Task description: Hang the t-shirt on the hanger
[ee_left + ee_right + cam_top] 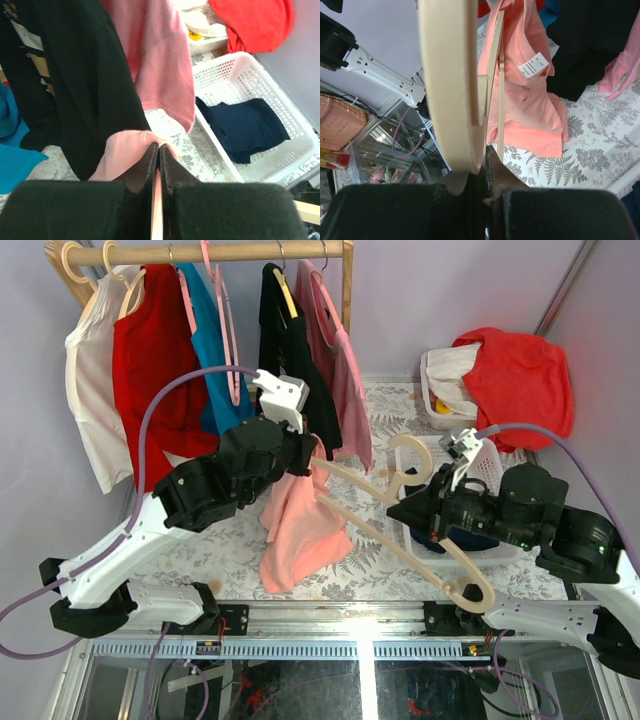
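Note:
The salmon t-shirt hangs limp above the table's middle. My left gripper is shut on its top edge; in the left wrist view the jaws pinch a fold of the salmon cloth. The cream hanger lies slanted in the air, hook pointing away. My right gripper is shut on it near the hook's base. In the right wrist view the gripper clamps the broad arm, and the hanger's far end reaches the t-shirt by its label.
A wooden rail at the back holds white, red, blue, black and paler pink clothes close behind the left gripper. A white basket with navy cloth stands at the right. A red shirt lies over a far bin.

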You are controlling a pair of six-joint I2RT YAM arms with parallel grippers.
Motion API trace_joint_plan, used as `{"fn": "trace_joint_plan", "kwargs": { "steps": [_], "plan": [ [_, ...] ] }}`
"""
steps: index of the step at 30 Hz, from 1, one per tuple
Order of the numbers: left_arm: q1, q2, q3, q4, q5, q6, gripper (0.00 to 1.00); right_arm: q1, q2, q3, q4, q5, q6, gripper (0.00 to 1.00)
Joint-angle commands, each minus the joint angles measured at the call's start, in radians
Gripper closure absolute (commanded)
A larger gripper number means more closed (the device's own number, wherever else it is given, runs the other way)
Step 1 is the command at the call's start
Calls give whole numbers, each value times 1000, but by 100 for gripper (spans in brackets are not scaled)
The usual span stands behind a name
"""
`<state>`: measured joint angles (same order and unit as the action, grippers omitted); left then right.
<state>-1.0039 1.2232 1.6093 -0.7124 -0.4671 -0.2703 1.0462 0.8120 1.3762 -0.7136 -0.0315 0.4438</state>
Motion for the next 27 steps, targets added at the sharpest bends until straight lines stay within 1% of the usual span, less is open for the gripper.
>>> {"fn": "trace_joint_plan", "kwargs": {
  "steps": [1,6,9,16,21,27],
  "plan": [
    [-36,21,1,55,19,-5,100,0,-13,69,-74,-72,-29,100],
    [-98,43,-2,84,8,9,100,1,-31,7,-9,-35,-30,100],
    [-136,46,-6,97,-7,14,100,0,-4,-5,18,-18,-37,100],
    [-231,34,0,114,-84,-10,100,1,40,-16,60,142,-6,100],
    [-276,11,-11,149,-112,-26,100,0,30,-78,158,154,25,100],
    [-323,12,-7,189,-87,-26,100,0,1,-188,328,151,16,100]
  ]
}}
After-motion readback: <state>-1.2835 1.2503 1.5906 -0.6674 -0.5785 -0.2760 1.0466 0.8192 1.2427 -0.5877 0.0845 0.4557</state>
